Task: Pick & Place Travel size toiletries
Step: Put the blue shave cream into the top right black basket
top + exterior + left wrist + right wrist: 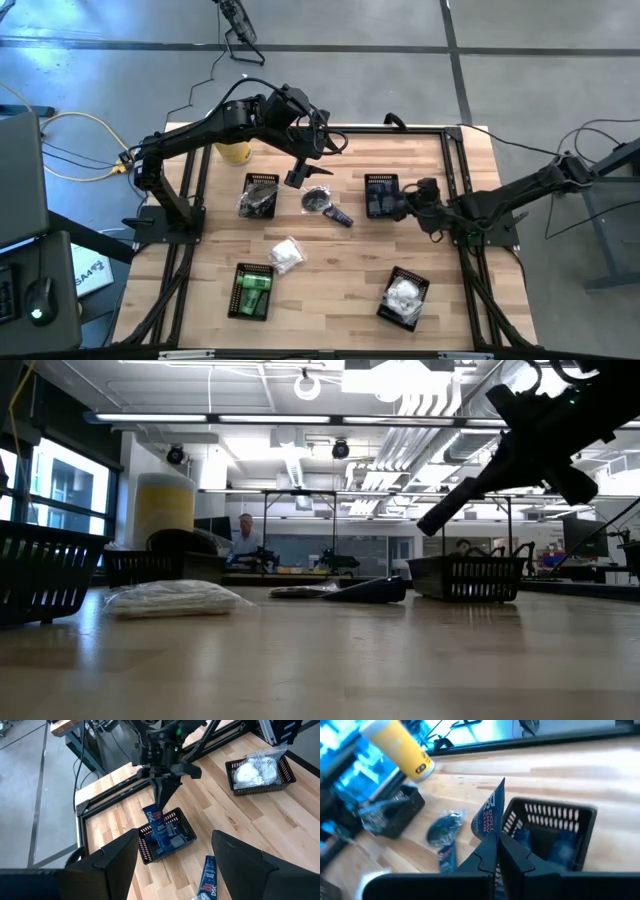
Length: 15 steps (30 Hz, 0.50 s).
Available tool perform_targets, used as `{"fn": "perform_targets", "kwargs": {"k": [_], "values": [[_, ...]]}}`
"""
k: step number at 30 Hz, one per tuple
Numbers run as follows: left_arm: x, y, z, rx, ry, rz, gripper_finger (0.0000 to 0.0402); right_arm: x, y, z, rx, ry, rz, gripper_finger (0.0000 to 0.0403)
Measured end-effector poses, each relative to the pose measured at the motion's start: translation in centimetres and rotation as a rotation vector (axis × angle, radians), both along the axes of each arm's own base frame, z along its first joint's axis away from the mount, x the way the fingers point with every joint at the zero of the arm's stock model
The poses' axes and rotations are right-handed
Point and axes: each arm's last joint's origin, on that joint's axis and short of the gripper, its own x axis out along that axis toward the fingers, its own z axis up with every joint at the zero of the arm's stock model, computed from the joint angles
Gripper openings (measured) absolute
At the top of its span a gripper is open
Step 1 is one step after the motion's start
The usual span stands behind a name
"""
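Both arms (200,135) matte black, jointed; black cables looped along links; fingers (107,862) dark, angular, wedge-shaped.

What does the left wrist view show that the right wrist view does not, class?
Only the left wrist view shows the basket of white packets and the open left gripper. Only the right wrist view shows the yellow canister and a silvery-clear packet. Both show the right gripper shut on a dark blue tube at the basket of blue tubes.

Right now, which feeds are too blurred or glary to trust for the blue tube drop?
Right wrist view: soft and blue-tinted, though the blue tube pinched in the right gripper reads. Low view: backlit, arms silhouetted, glare on the table. High and left wrist views: sharp, evenly lit; basket clear.
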Motion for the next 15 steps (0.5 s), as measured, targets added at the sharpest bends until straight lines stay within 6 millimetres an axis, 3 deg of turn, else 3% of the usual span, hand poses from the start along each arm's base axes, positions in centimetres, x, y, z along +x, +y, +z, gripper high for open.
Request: {"fn": "perform_targets", "kwargs": {"k": [15], "values": [[0.0, -0.01, 0.0, -0.007, 0.0, 0.002, 0.0245, 0.56, 0.17, -0.91, -0.453, 0.444, 0.289, 0.0003]]}}
